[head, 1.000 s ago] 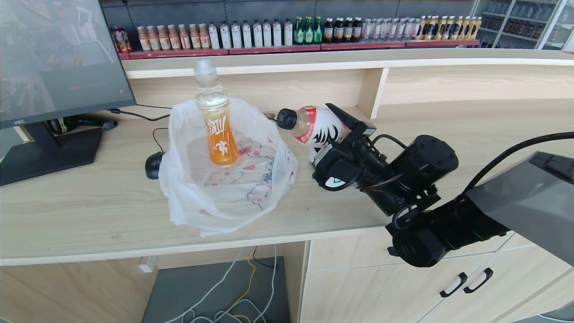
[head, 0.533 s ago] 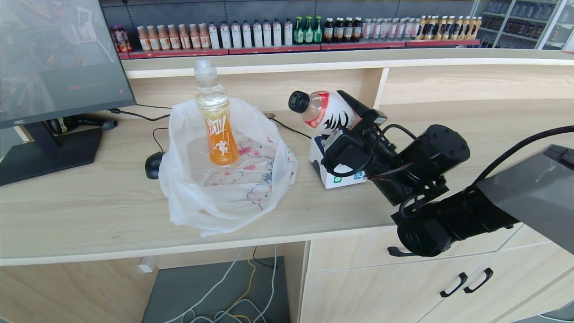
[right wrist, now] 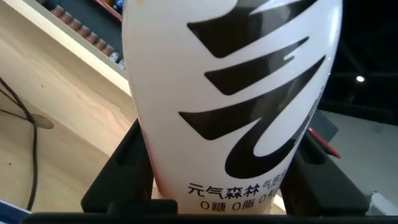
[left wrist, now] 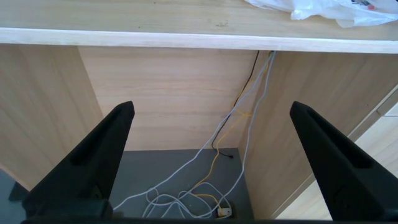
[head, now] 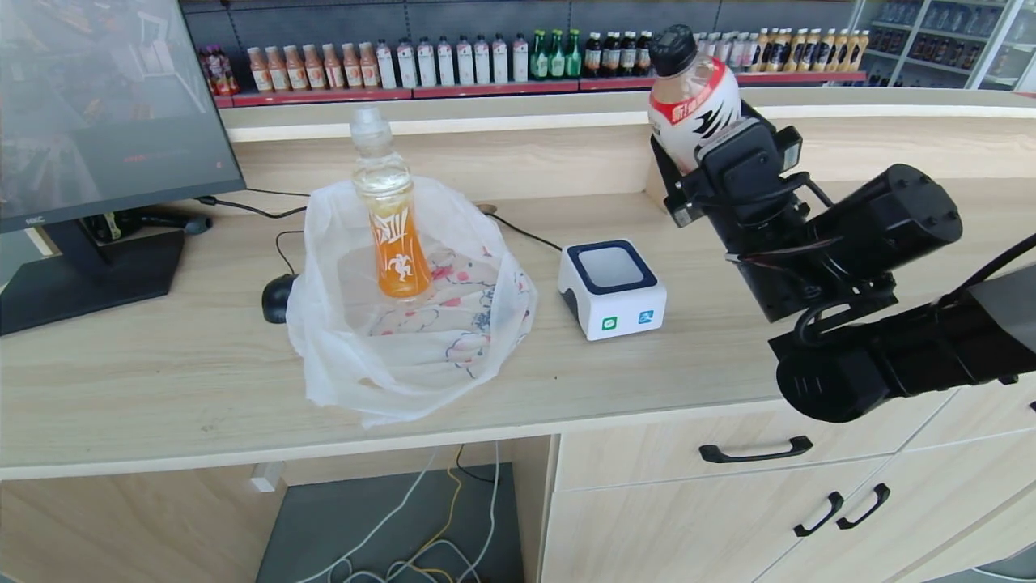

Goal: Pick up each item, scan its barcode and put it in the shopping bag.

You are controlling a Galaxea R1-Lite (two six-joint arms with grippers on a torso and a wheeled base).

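White plastic bottle (head: 694, 105), black-capped, sits nearly upright in the right gripper (head: 716, 150), raised above the desk (head: 162, 364) at about 1 o'clock from the scanner (head: 613, 287). The bag (head: 340, 356), holding an orange bottle (head: 390, 227), lies at the scanner's 9 o'clock. The white bottle looks fairly heavy with drink and stiff-walled, with a smooth sleeve likely to slip, so a clamp on the wide body suits it. The right wrist view adds what the head view hides: fingers (right wrist: 121, 168) pressed on both flanks of the label. The left gripper (left wrist: 211, 109) hangs wide open and empty below the desk edge, above loose cables (left wrist: 205, 186).
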